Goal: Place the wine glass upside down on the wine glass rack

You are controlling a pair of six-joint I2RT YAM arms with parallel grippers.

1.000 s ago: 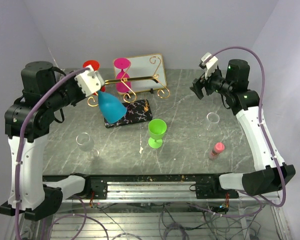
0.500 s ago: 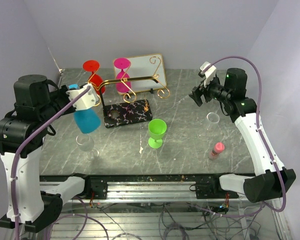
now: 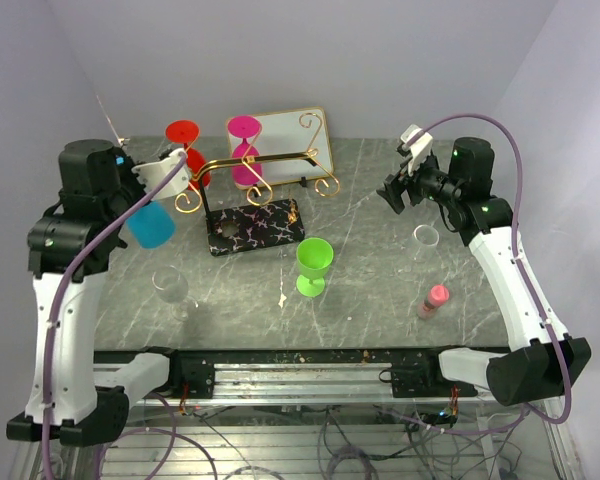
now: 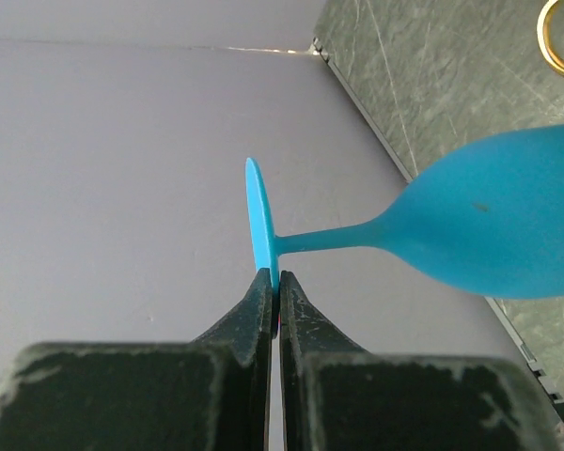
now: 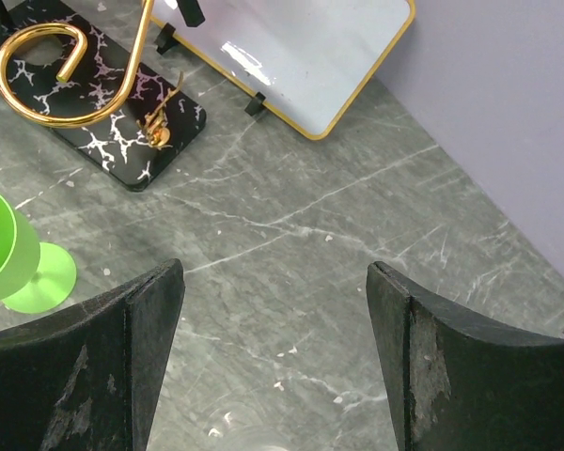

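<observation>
Blue wine glass [image 3: 150,226] is in the air over the left edge of the table [image 3: 380,270], hanging roughly upside down. Left gripper [image 4: 277,287] is pinched tight on the rim of its foot [image 4: 260,221]. Wine glass rack [image 3: 280,156] stands toward the back edge, with a red glass [image 3: 183,135] and a pink glass [image 3: 244,130] hung on it. It's a thin edge grip, so I'd slowly straighten its tilt, then slide the stem into a free stretch of rack. Right gripper [image 5: 274,282] is spread, holding nothing.
</observation>
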